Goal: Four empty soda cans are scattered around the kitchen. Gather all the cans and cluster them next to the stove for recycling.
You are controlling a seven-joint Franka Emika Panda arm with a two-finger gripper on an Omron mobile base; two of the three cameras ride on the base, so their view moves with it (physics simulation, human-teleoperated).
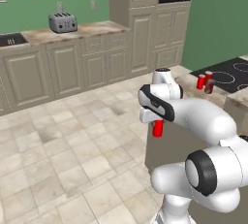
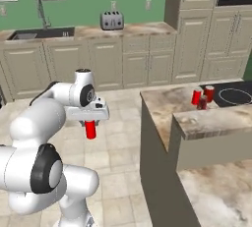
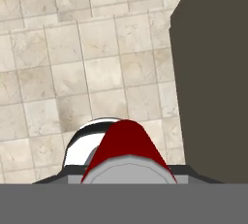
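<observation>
A red soda can [image 3: 127,145] rose from the bottom of the hand view, its grey end face [image 3: 128,170] turned toward the camera and its body tapering away toward the floor [image 3: 72,63]. It sat in the closed tool. The floor was of beige tiles with darker joints. A dark brown flat side of a cabinet [image 3: 213,72] stood along the right. A white rounded part with a black band [image 3: 89,133] showed just left of the can.
</observation>
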